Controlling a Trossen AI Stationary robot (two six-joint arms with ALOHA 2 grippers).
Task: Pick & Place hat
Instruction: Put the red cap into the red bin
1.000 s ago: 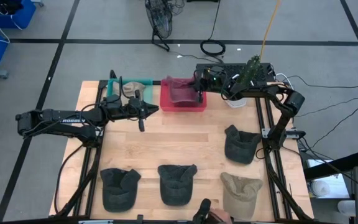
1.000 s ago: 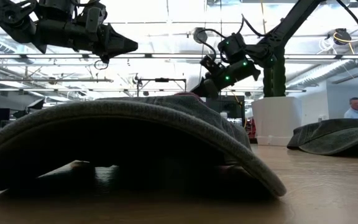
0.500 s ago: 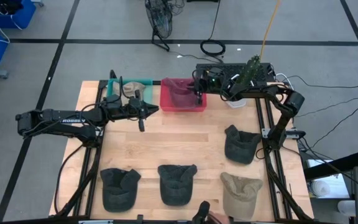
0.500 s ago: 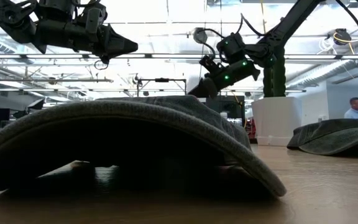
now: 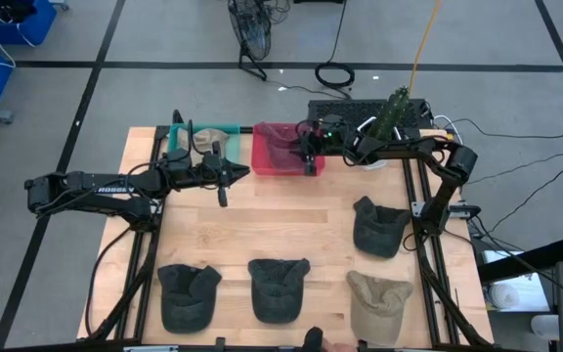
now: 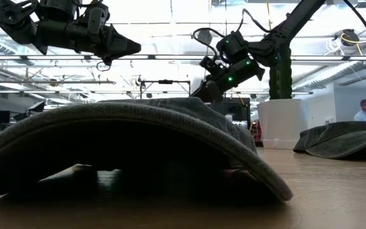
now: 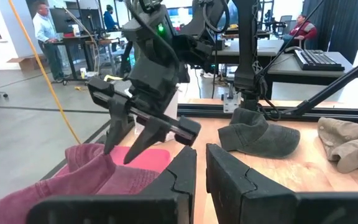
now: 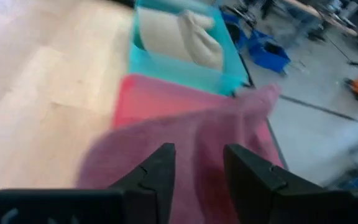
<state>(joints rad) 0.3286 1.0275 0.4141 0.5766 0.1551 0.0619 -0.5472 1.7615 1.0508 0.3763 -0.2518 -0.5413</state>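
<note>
Right gripper: poised over the red bin at the table's far edge, fingers parted and empty, as both wrist views show; the pink hat lies released in the bin directly beneath the tips.
Left gripper: hangs above the bare wood just in front of the teal bin, its two fingers drawn close together with only a narrow slit between them, gripping nothing.
Teal bin: sits just beside the red bin and holds a beige hat.
Table: light butcher-block wood framed by black rails; a dark hat lies near the right arm's side, and along the near edge lie two more dark hats and a tan hat.
Near hat: the middle dark cap fills the low view, its brim arched over the wood.
Room: grey floor marked with dark tape lines, a blue crate in one corner, cables and a keyboard behind the table, a potted cactus-like plant at the far right corner. Desks and people stand beyond the table in the left wrist view.
Right arm: reaches from its base on the right rail, elbow bent outward, forearm running along the far edge, wrist tilted down at the bin.
Left arm: stretches almost level from the left side, gripper pointing toward the centre.
</note>
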